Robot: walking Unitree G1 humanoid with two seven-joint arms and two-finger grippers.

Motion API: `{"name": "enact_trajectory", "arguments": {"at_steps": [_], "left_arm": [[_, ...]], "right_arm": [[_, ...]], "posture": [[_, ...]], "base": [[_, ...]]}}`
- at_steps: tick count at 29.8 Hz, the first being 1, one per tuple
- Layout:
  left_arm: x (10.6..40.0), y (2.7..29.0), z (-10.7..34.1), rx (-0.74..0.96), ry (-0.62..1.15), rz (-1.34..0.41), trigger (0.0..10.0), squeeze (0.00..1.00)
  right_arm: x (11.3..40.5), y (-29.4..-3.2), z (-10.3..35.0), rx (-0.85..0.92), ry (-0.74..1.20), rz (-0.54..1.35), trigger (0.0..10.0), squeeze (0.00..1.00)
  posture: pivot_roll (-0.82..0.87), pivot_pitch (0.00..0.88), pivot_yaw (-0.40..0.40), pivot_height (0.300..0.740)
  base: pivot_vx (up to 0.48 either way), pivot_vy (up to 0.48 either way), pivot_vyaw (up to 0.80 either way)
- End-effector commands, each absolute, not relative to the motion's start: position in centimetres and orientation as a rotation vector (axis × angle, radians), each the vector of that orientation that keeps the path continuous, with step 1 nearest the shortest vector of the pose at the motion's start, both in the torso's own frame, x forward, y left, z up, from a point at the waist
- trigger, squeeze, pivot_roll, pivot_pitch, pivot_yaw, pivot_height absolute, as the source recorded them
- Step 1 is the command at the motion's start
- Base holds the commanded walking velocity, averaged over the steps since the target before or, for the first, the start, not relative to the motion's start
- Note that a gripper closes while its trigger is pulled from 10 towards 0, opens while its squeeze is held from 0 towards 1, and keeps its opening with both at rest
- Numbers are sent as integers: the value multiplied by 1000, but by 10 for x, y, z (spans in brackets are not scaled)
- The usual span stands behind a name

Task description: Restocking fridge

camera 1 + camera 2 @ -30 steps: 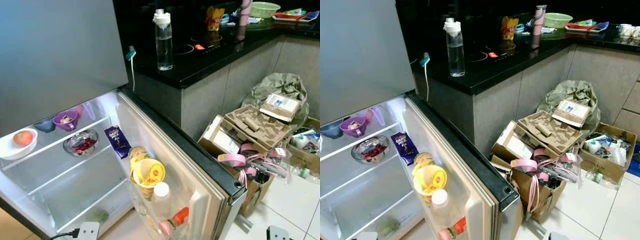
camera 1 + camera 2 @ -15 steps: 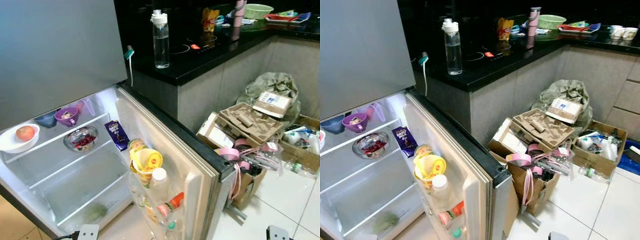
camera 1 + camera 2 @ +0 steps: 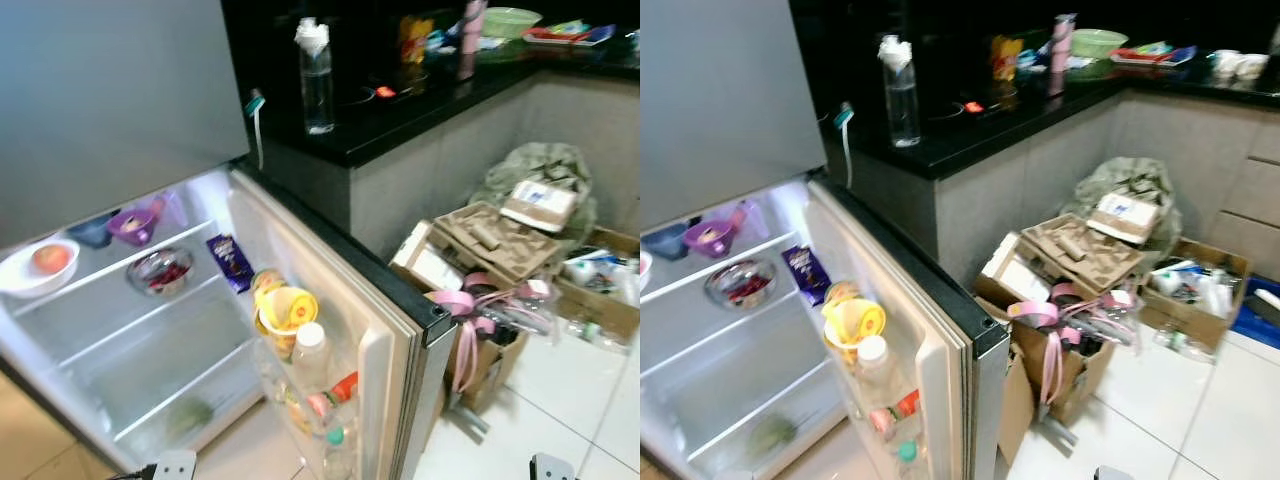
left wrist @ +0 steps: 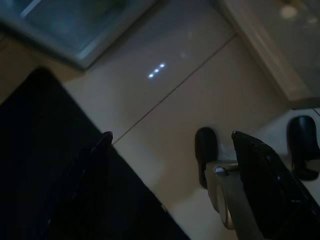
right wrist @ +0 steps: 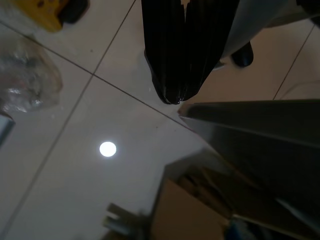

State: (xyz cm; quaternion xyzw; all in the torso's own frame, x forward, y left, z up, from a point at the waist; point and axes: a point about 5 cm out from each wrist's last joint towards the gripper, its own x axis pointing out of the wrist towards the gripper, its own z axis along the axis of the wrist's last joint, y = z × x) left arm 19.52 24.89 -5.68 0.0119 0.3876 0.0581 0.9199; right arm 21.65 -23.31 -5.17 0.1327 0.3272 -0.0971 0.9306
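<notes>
The lower fridge compartment (image 3: 150, 350) stands open, its door (image 3: 395, 335) swung out toward me. On the shelves sit a white bowl with a peach (image 3: 38, 265), a purple cup (image 3: 132, 225), a glass bowl of red fruit (image 3: 160, 272) and a chocolate bar (image 3: 228, 262). The door rack holds yellow cups (image 3: 283, 310) and a white-capped bottle (image 3: 310, 355). A clear water bottle (image 3: 316, 75) stands on the black counter (image 3: 400, 125). My left gripper (image 4: 171, 135) hangs open over the floor tiles. My right gripper (image 5: 173, 95) hangs shut, holding nothing.
Cardboard boxes (image 3: 480, 255) stuffed with packaging and pink tape rolls (image 3: 468, 305) crowd the floor right of the door, below the counter. More boxes (image 3: 1200, 295) lie further right. White tiled floor (image 3: 560, 400) is open at bottom right. A green item (image 3: 190, 415) lies low in the fridge.
The whole picture has shifted and blurred, so the camera has moved; more of the fridge door's edge and rack is in view. Nothing in the scene itself has moved.
</notes>
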Motion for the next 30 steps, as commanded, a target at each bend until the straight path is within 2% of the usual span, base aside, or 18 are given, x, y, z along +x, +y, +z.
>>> {"name": "enact_trajectory", "arguments": {"at_steps": [1,8,26,27,28,30], "left_arm": [[190,253,-59,20,814,132,10000,0],[190,251,-59,15,813,129,10000,0],[191,253,-60,11,826,143,10000,0],[191,253,-60,11,828,143,10000,0],[192,252,-60,12,830,141,10000,0],[192,252,-60,12,832,139,10000,0]], "right_arm": [[212,-232,-55,280,683,-202,10000,0],[213,-232,-54,280,680,-201,10000,0],[219,-232,-51,270,679,-188,10000,0],[222,-231,-49,266,677,-181,6157,0],[228,-231,-45,269,664,-170,0,0],[235,-231,-41,261,654,-168,0,0]], "posture": [[-86,120,28,740],[-87,127,27,740],[-84,131,26,740],[-84,131,26,740],[-85,132,26,740],[-85,132,27,740]], "base": [[-337,0,0],[-334,0,0],[0,0,0],[0,0,0],[0,0,0],[0,0,0]]}}
